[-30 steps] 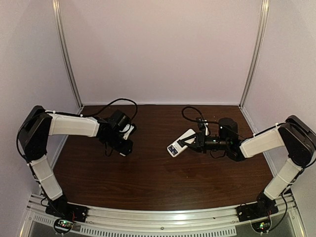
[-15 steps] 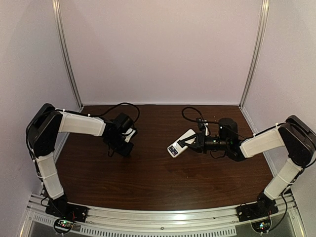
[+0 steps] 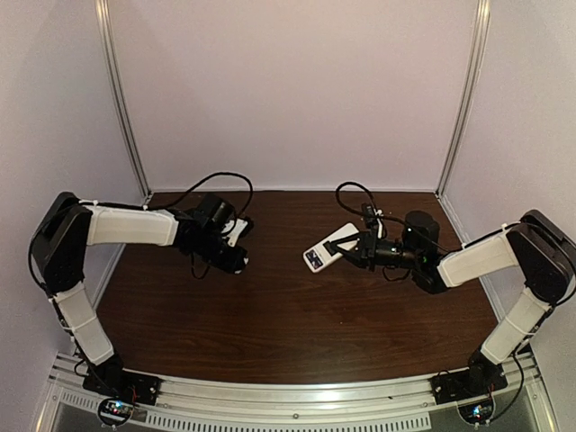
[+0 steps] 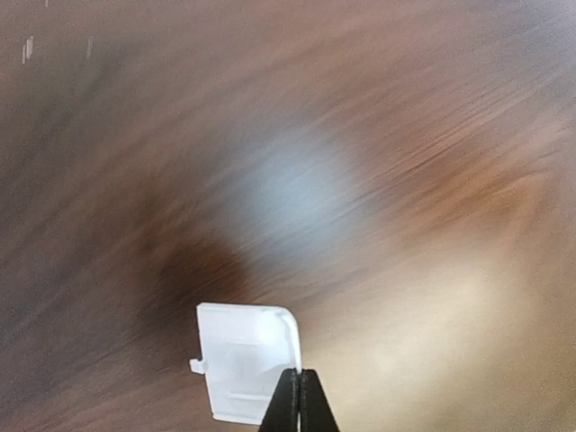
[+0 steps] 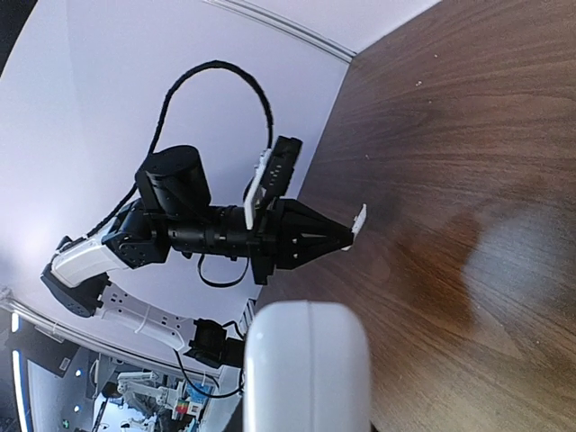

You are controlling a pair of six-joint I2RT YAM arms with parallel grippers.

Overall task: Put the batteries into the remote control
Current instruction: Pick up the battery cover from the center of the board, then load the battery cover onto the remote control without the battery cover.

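My right gripper [image 3: 354,248] is shut on the remote control [image 3: 329,247], a flat white rectangle held above the table with its white face up. A dark recess at its free end shows a purple-blue spot, the batteries [image 3: 314,262]. In the right wrist view the remote's rounded white end [image 5: 306,369] fills the bottom and hides my fingers. My left gripper [image 3: 238,261] is shut on a small loose white flat piece [image 4: 245,371], pinched at its right edge. That piece also shows in the right wrist view [image 5: 359,221], facing the remote across a gap.
The dark wood table [image 3: 288,315] is walled by pale panels at the back and sides. Black cables loop behind both wrists near the back edge [image 3: 216,184]. A metal rail [image 3: 288,400] runs along the near edge.
My left gripper has moved right and slightly away with the white piece, closer to the remote. My right gripper has shifted the remote slightly toward the back.
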